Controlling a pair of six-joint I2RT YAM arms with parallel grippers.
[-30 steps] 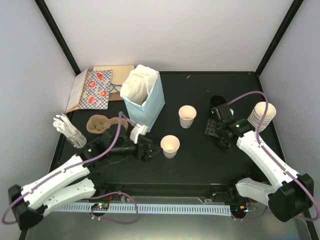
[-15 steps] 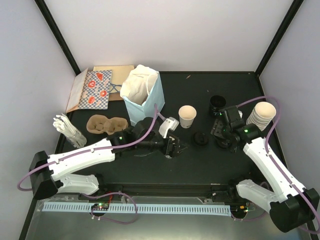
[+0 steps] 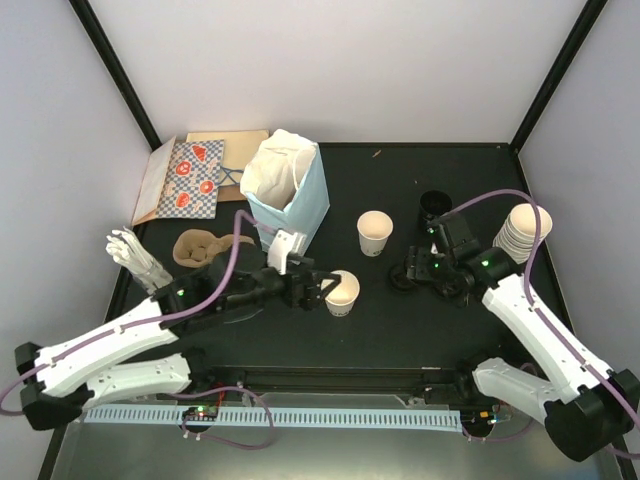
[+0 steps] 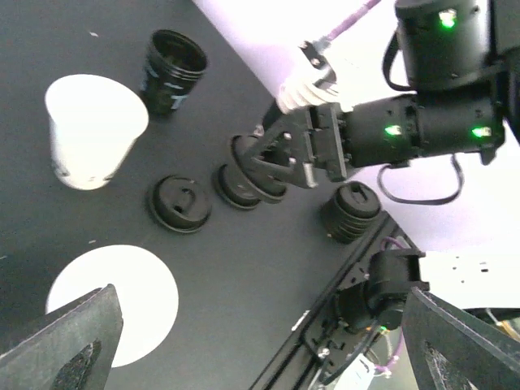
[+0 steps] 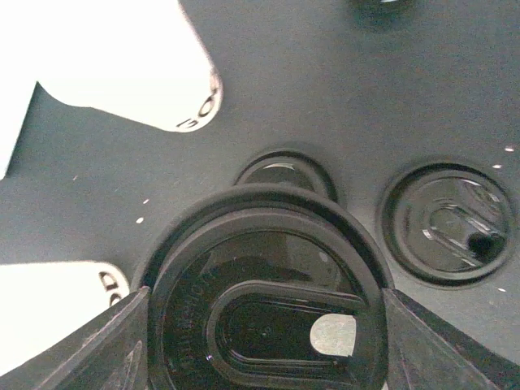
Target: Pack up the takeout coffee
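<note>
Left gripper (image 3: 318,290) is wide open, fingers well apart and gripping nothing. From overhead we see it right at the left side of the near cup (image 3: 341,291). We can't tell if a finger touches it. In the left wrist view the cup's white mouth sits close to one finger.

Near cup stands upright, mouth open, on the table (image 3: 400,340), nearer the arm bases than the bag (image 3: 308,203) and slightly to its right. Far cup (image 3: 375,231) is also upright with its mouth open, right of the bag and apart from the near cup. Both cups are outside the bag. The bag stands open at the top with white paper showing inside.

Right gripper (image 3: 410,272) is clamped on the held lid (image 5: 268,317), one finger on each side of its rim. It sits right of the far cup and a bit nearer the bases, not over it. That lid is clear of the table. A loose lid (image 4: 179,204) lies flat on the table near it.

An open black cup stands behind the right gripper. Cup stack (image 3: 525,230) is at the right edge. Carrier (image 3: 200,247) lies left of the bag.
</note>
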